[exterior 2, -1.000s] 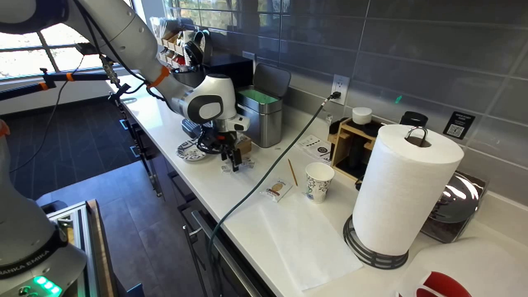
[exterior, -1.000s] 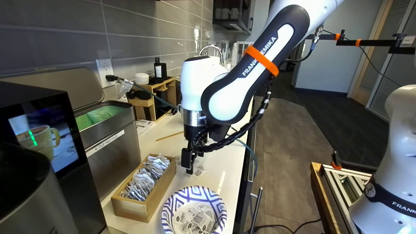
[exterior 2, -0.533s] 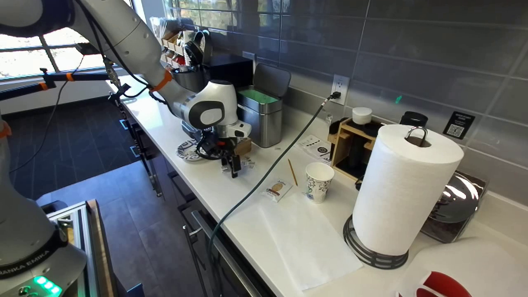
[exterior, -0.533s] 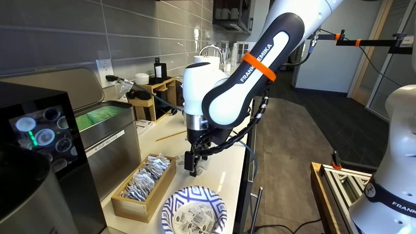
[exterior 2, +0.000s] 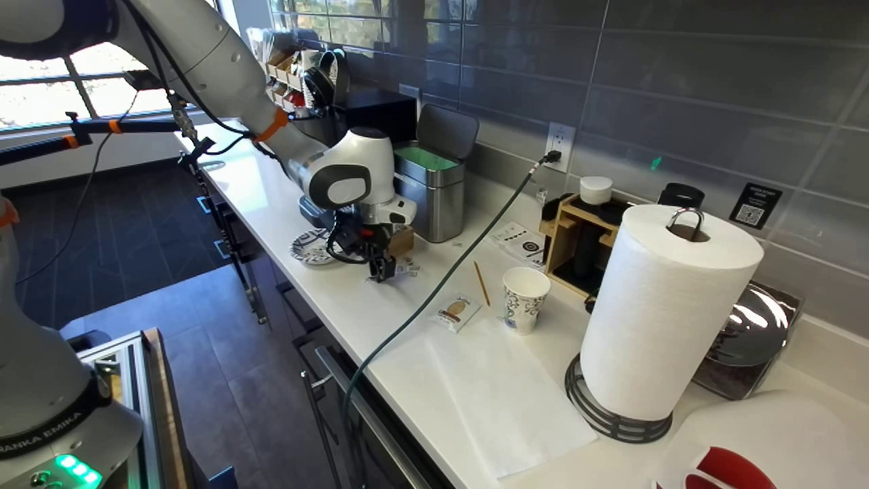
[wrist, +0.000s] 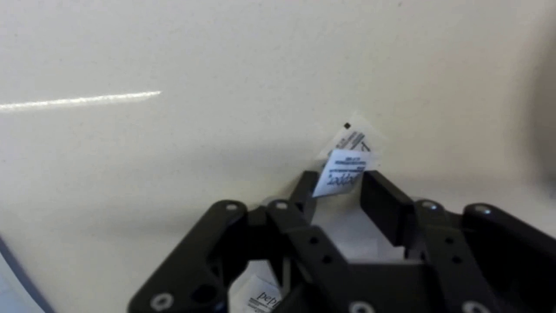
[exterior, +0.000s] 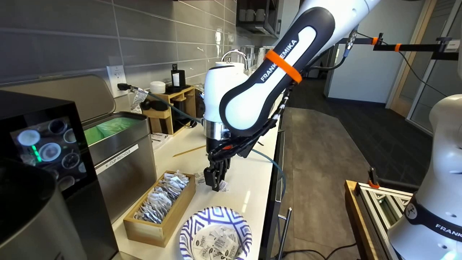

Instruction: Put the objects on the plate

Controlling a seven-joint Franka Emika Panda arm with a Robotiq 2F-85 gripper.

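In the wrist view a pepper packet (wrist: 345, 171) stands tilted between the fingertips of my gripper (wrist: 339, 182), whose jaws are partly closed with a clear gap. Whether both fingers press on the packet I cannot tell. Just behind lies more packet paper (wrist: 356, 134) on the counter, and another pepper packet (wrist: 263, 298) shows beneath the linkage. In an exterior view the gripper (exterior: 216, 178) is low over the counter, hiding most of the loose packets (exterior: 223, 186). The blue-patterned plate (exterior: 188, 225) stands nearer that camera, with several packets (exterior: 216, 242) lying in it.
A wooden tray (exterior: 173, 216) of packets sits beside the gripper, with a metal bin (exterior: 126, 173) behind it. A cable (exterior 2: 441, 282) crosses the counter. Beyond it are a wrapped snack (exterior 2: 456, 311), a pencil (exterior 2: 481, 284), a paper cup (exterior 2: 525, 299) and a paper towel roll (exterior 2: 655, 319).
The gripper's fingers have moved from wide apart to much closer together. The hand has lowered slightly over the loose packets. The plate and tray have not moved.
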